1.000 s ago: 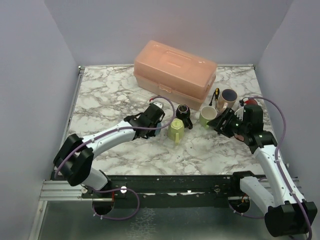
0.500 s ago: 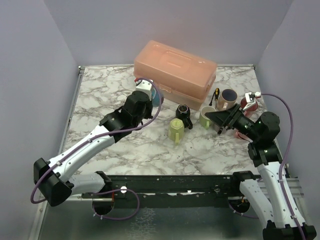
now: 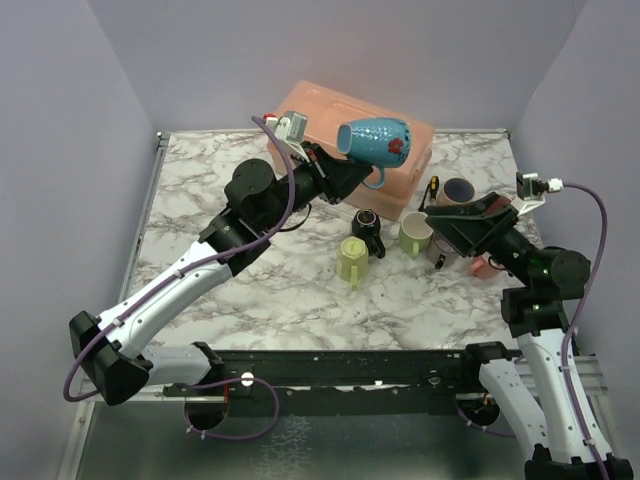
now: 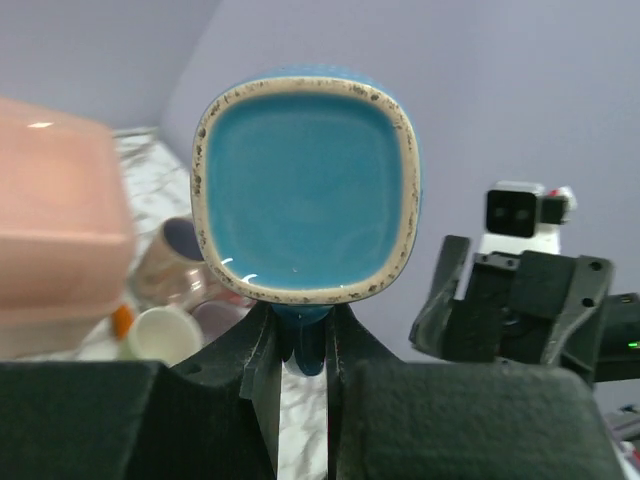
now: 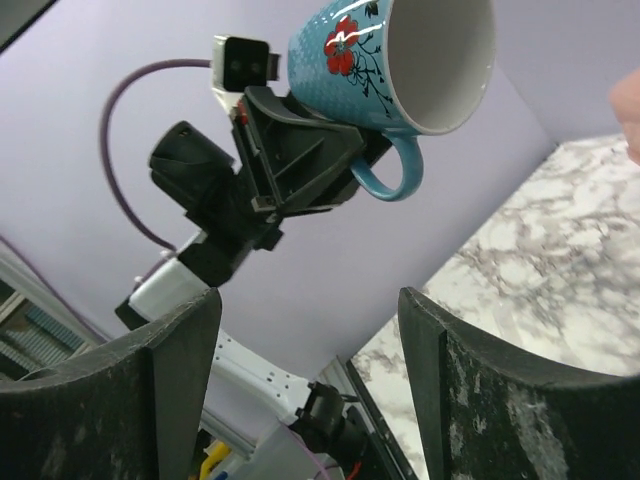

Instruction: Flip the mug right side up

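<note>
mug is teal-blue w/ a red flower + dark twigs, white inside, speckled cream rim on the base. desk = white/grey marble, box peach-pink, walls lilac. also lime mug, black mug, pale green mug, tan mug w/ navy inside

A blue mug with a red flower and dark sprigs painted on its side, and a white inside, is held in the air by the left gripper, which is closed on its handle. It is tipped on its side: the mouth is turned towards the right, the handle hangs underneath, and the squarish glazed base is rimmed in speckled cream.
</note>
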Motion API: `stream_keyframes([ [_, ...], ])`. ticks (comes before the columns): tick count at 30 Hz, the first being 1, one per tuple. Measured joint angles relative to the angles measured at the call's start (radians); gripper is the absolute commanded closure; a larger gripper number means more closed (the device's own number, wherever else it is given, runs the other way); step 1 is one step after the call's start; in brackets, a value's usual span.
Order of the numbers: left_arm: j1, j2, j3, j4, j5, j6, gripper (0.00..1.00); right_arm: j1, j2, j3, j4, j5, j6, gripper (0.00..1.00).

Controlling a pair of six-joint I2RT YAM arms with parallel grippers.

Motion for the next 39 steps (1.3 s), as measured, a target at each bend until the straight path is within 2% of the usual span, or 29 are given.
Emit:
stream_keyframes([
  [6,-0.022,0.07,0.0,0.252,0.084,-0.187,1.0,0.001,0.02,0.113,0.02,0.005,0.01,0.25],
  [14,-0.08,0.144,0.01,0.415,0.111,-0.34,1.0,0.003,0.111,0.229,-0.002,0.034,-0.025,0.25],
  [18,-0.107,0.158,0.018,0.452,0.113,-0.372,1.0,0.004,0.156,0.247,-0.035,0.043,-0.039,0.29],
  [26,-0.128,0.178,0.032,0.492,0.113,-0.397,1.0,0.012,0.213,0.289,-0.092,0.04,-0.049,0.58],
  [33,-0.13,0.204,0.034,0.518,0.109,-0.398,1.0,0.065,0.267,0.34,-0.118,0.027,-0.068,0.7],
  [34,-0.127,0.204,0.034,0.52,0.106,-0.398,1.0,0.079,0.273,0.345,-0.121,0.034,-0.072,0.73],
  [38,-0.116,0.204,0.034,0.531,0.095,-0.397,1.0,0.138,0.279,0.349,-0.13,0.094,-0.1,0.99],
  [39,-0.115,0.204,0.034,0.534,0.093,-0.398,1.0,0.145,0.276,0.349,-0.132,0.109,-0.107,0.99],
])
